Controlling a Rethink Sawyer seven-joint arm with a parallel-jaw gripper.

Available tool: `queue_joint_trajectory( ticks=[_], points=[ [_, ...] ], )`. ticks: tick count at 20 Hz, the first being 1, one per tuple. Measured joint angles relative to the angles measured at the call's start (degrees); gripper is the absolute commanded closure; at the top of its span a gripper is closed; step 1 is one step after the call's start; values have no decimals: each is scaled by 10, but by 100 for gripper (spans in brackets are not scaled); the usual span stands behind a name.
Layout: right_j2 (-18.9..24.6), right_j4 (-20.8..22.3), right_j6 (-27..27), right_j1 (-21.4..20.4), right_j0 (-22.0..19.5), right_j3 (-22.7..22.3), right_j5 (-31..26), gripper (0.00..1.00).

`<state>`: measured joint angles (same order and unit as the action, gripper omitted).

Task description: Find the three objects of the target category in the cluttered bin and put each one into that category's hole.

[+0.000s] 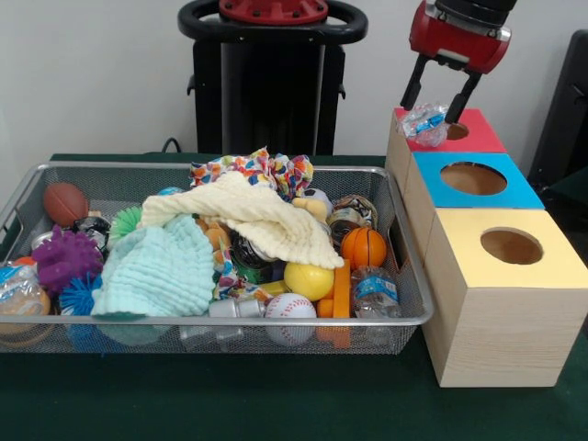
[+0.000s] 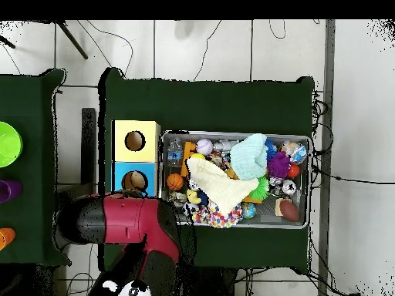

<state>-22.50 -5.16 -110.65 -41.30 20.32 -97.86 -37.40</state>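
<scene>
Evidently the end effector point(image 1: 439, 94) hangs over the red box point(image 1: 478, 136), its two dark fingers spread apart, and just beneath them a crumpled plastic bottle point(image 1: 424, 122) lies on the red top beside the round hole point(image 1: 456, 131), not yet down it. I judge it has been let go slightly off the opening, so it sits on the rim.

Below and to one side of the end effector stand the blue box point(image 1: 519, 188) and yellow box point(image 1: 547, 266), plain wood with painted tops. Further off, the wire-mesh bin point(image 1: 404, 317) holds soft cloths, a spiky purple ball point(image 1: 62, 257), a baseball point(image 1: 289, 308), and another clear bottle point(image 1: 375, 292), likely the same category.
</scene>
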Motion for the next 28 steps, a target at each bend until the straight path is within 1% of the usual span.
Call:
queue_joint_trajectory(
  ticks=[12,19,28],
  points=[
    [0,-6,0,-7,3,-1,-4,0],
    [-1,-23,0,-19,13,-5,-4,0],
    [-1,-37,0,-21,18,-18,-4,0]
  ],
)
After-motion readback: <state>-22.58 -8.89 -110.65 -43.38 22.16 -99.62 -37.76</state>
